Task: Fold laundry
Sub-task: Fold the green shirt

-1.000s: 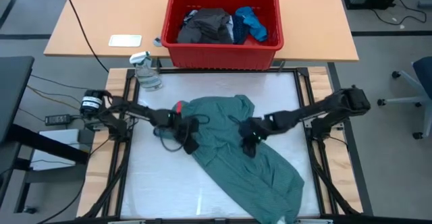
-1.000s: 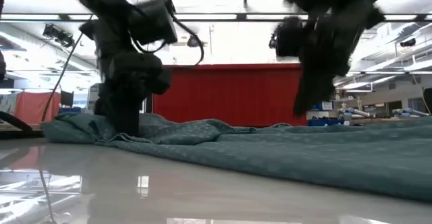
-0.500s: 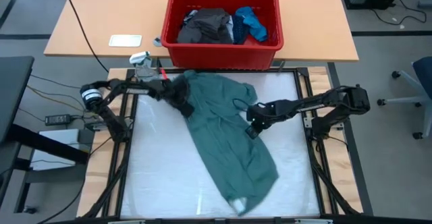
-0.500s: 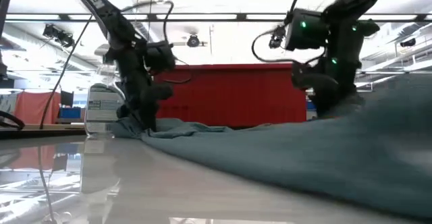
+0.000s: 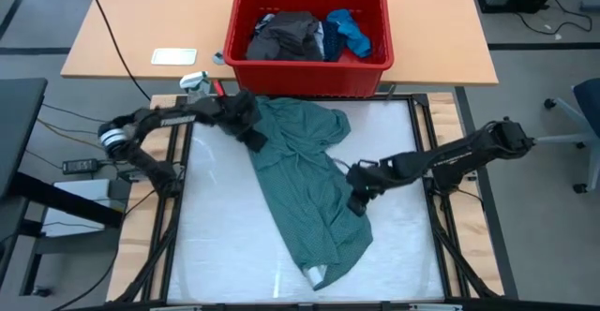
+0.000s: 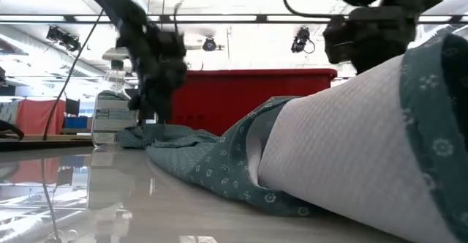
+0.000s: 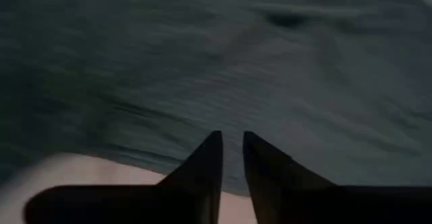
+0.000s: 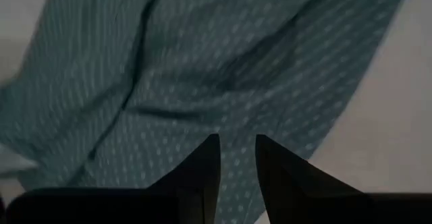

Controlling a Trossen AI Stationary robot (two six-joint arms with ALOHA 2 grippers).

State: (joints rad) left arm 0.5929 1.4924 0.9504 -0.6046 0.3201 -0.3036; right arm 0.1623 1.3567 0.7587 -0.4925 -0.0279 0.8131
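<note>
- Teal-green shirt (image 5: 305,194) lies on the white table (image 5: 216,245), stretched diagonally from the far-left corner by the bin toward the near middle; crumpled, w/ a whitish bit at its near end.
- High view only: dark grey piece (image 5: 286,35) + small bright blue piece (image 5: 349,30) sit inside the red bin (image 5: 309,72), which stands on the wooden desk (image 5: 141,30) beyond the table.
- Low view adds what overhead can't: a fold of the shirt (image 6: 351,162) rises close to the lens, pale inner side showing, small printed motifs on the teal side. Bin is just a red wall behind.
- Left gripper (image 5: 251,135) at the shirt's far-left edge, near the bin. Left wrist view: the 2 fingers (image 7: 202,170) stand a narrow slit apart, teal cloth right past the tips, nothing visibly between them — slightly parted, not pinching.
- Right gripper (image 5: 357,201) at the shirt's right edge, mid-table. Right wrist view: 2 fingers (image 8: 202,166) w/ a small gap, dotted cloth (image 8: 223,69) beyond; can't tell if any fabric is caught in the gap.
- Spray bottle (image 5: 195,81) at the table's far-left corner, mostly hidden by the left arm; low view shows it (image 6: 110,111) standing behind that arm.
- 1 small white card (image 5: 174,56) on the desk, left of the bin.
</note>
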